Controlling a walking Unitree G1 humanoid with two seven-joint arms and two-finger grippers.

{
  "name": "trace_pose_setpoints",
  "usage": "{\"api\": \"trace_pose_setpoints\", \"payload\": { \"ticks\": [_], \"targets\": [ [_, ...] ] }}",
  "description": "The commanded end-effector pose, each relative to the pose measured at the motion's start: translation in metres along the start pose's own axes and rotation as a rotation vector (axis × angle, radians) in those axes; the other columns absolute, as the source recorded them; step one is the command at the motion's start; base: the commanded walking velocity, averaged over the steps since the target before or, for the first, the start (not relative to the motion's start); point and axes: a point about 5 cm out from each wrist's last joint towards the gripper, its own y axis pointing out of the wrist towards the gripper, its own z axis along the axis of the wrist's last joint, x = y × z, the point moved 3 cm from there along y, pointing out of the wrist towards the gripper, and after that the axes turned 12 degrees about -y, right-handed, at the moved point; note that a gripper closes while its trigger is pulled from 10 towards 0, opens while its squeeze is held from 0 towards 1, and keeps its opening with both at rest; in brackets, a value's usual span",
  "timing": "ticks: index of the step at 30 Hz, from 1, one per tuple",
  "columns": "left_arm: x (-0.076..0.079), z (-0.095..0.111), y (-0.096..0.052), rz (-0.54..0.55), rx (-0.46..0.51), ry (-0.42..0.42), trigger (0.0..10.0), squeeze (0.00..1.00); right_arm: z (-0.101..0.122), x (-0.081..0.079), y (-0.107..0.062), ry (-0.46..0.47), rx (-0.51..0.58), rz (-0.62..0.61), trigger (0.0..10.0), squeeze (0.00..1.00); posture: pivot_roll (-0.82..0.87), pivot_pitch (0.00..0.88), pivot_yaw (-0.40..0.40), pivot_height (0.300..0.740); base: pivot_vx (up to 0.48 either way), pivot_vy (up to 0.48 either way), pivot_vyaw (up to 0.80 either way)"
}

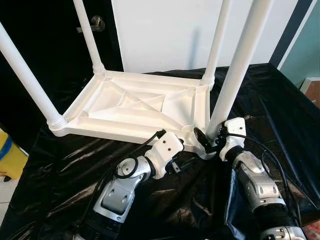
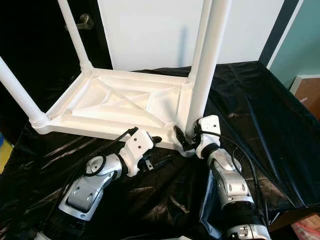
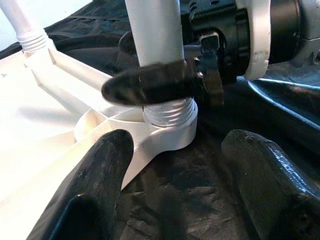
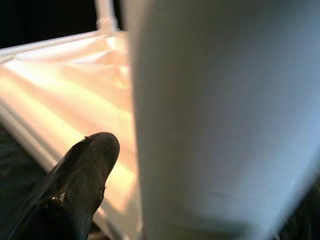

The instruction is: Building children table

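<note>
Around table leg point(image 1: 235, 75), right claw point(image 1: 209, 142) open.

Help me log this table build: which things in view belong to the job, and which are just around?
Job:
- upturned white tabletop
- near-right leg, right claw open around it near its base
- three other legs, already standing in their corners
- left claw, open, beside that corner

Around:
- black sheet
- door handle
- yellow object

Upturned table point(image 1: 135, 107) on sheet point(image 1: 60, 170)
</note>
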Motion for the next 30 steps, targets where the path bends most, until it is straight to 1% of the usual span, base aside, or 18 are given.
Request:
{"api": "trace_pose_setpoints", "payload": {
  "ticks": [1, 2, 3, 6, 7, 9, 17, 18, 19, 20, 22, 27, 28, 29, 30],
  "targets": [
    [-0.002, -0.001, 0.002, 0.022, -0.008, 0.002, 10.0, 0.0, 0.0, -0.001, 0.005, -0.023, 0.006, 0.069, 10.0, 0.0, -0.06, 0.0, 0.016, 0.74, 0.0, 0.0, 0.0],
    [-0.002, -0.001, 0.002, 0.022, -0.008, 0.002, 10.0, 0.0, 0.0, -0.001, 0.005, -0.023, 0.006, 0.069, 10.0, 0.0, -0.06, 0.0, 0.016, 0.74, 0.0, 0.0, 0.0],
    [-0.002, 0.0, 0.002, 0.02, -0.007, 0.004, 10.0, 0.0, -0.006, 0.002, 0.006, -0.041, -0.014, 0.111, 4.9, 0.0, -0.05, 0.0, 0.017, 0.74, 0.0, 0.0, 0.0],
    [-0.002, 0.0, 0.002, 0.02, -0.006, 0.005, 10.0, 0.0, -0.008, 0.004, 0.006, -0.043, -0.02, 0.119, 4.9, 0.0, -0.05, 0.0, 0.017, 0.74, 0.0, 0.0, 0.0],
    [-0.002, 0.0, 0.002, 0.022, -0.006, 0.005, 10.0, 0.0, -0.011, 0.005, 0.005, -0.045, -0.029, 0.124, 0.0, 0.0, -0.05, 0.0, 0.014, 0.74, 0.0, 0.0, 0.0],
    [-0.003, 0.0, 0.002, 0.027, -0.006, 0.004, 10.0, 0.0, -0.016, 0.008, 0.003, -0.044, -0.047, 0.127, 0.0, 0.0, -0.04, 0.0, 0.012, 0.74, 0.0, 0.0, 0.0],
    [-0.005, -0.001, 0.001, 0.035, -0.012, 0.011, 10.0, 0.0, -0.024, 0.008, 0.0, -0.032, -0.064, 0.147, 0.0, 0.0, -0.04, 0.0, 0.009, 0.74, 0.0, 0.0, 0.0],
    [-0.005, -0.001, 0.002, 0.036, -0.011, 0.01, 10.0, 0.0, -0.026, 0.008, 0.0, -0.025, -0.067, 0.15, 8.6, 0.0, -0.04, 0.0, 0.008, 0.74, 0.0, 0.0, 0.0],
    [-0.005, -0.001, 0.002, 0.036, -0.011, 0.01, 10.0, 0.0, -0.026, 0.008, 0.0, -0.025, -0.067, 0.15, 8.6, 0.0, -0.04, 0.0, 0.008, 0.74, 0.0, 0.0, 0.0],
    [-0.005, -0.001, 0.002, 0.037, -0.011, 0.009, 10.0, 0.0, -0.027, 0.008, -0.001, -0.016, -0.068, 0.144, 10.0, 0.0, -0.04, 0.0, 0.008, 0.74, 0.0, 0.0, 0.0],
    [-0.004, -0.002, 0.002, 0.037, -0.012, 0.006, 10.0, 0.0, -0.029, 0.009, -0.001, 0.0, -0.071, 0.121, 10.0, 0.0, -0.04, 0.0, 0.004, 0.74, 0.0, 0.0, 0.0],
    [-0.003, -0.002, 0.002, 0.039, -0.013, 0.005, 10.0, 0.0, -0.03, 0.009, -0.001, 0.003, -0.077, 0.105, 10.0, 0.0, -0.04, 0.0, 0.002, 0.74, 0.0, 0.0, 0.0],
    [-0.003, -0.003, 0.001, 0.041, -0.013, 0.003, 10.0, 0.0, -0.031, 0.01, -0.001, 0.003, -0.092, 0.077, 10.0, 0.0, -0.04, 0.0, -0.002, 0.74, 0.0, 0.0, 0.0],
    [-0.003, -0.003, 0.001, 0.041, -0.013, 0.003, 10.0, 0.0, -0.031, 0.01, -0.001, 0.003, -0.092, 0.077, 10.0, 0.0, -0.04, 0.0, -0.002, 0.74, 0.0, 0.0, 0.0],
    [-0.003, -0.003, 0.001, 0.044, -0.013, -0.001, 10.0, 0.0, -0.034, 0.012, -0.001, 0.006, -0.116, 0.013, 10.0, 0.0, -0.04, 0.0, -0.009, 0.74, 0.0, 0.0, 0.0]
  ]
}}
